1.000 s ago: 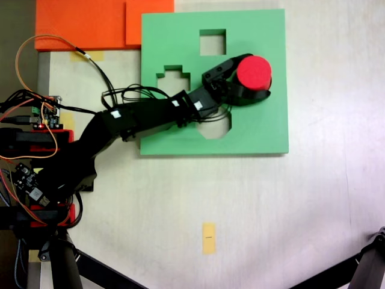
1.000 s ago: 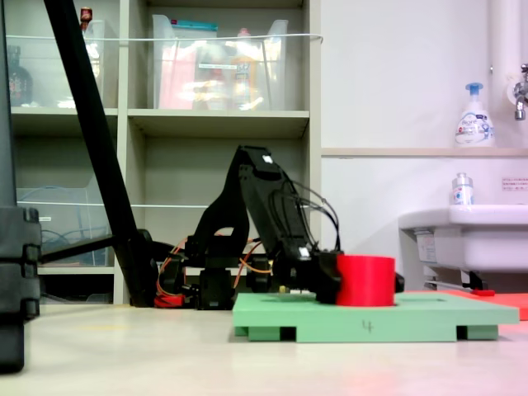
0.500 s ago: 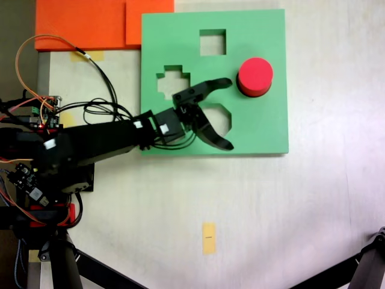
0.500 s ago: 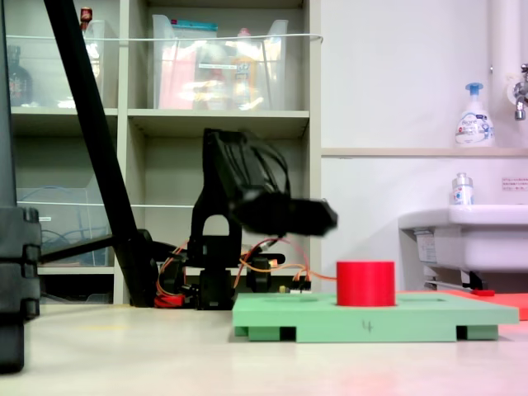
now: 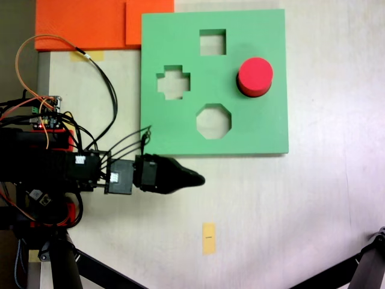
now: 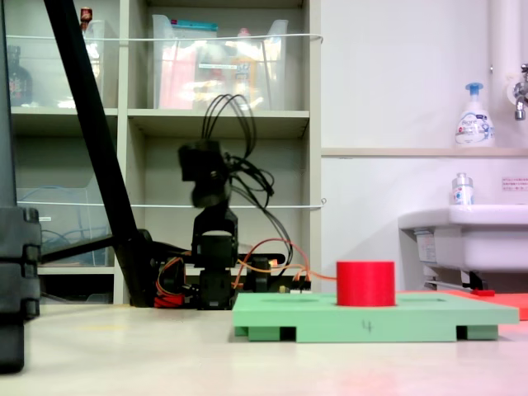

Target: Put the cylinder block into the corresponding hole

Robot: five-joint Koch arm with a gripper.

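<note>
The red cylinder block [image 5: 255, 76] stands upright at the right side of the green foam board [image 5: 252, 126], with nothing holding it. From the side, the cylinder block [image 6: 365, 283] rises well above the board [image 6: 371, 318]. The round hole is hidden under the block, and I cannot tell how deep the block sits. My gripper [image 5: 195, 179] hovers off the board, below its lower left corner, pointing right with its jaws together and nothing in them. The arm [image 6: 206, 177] is folded up behind the board's left end.
The board also has a square cutout [image 5: 212, 42], a cross-shaped cutout [image 5: 173, 85] and an octagonal cutout [image 5: 213, 121], all empty. Orange foam sheets [image 5: 90, 24] lie at the top left. A yellow tape mark [image 5: 208, 238] sits on the table. Tripod legs [image 5: 367, 271] cross the lower corners.
The gripper let go of the red cylinder on the board, opened, then pulled back left and off the board and shut. The cylinder has stayed where it was left.
</note>
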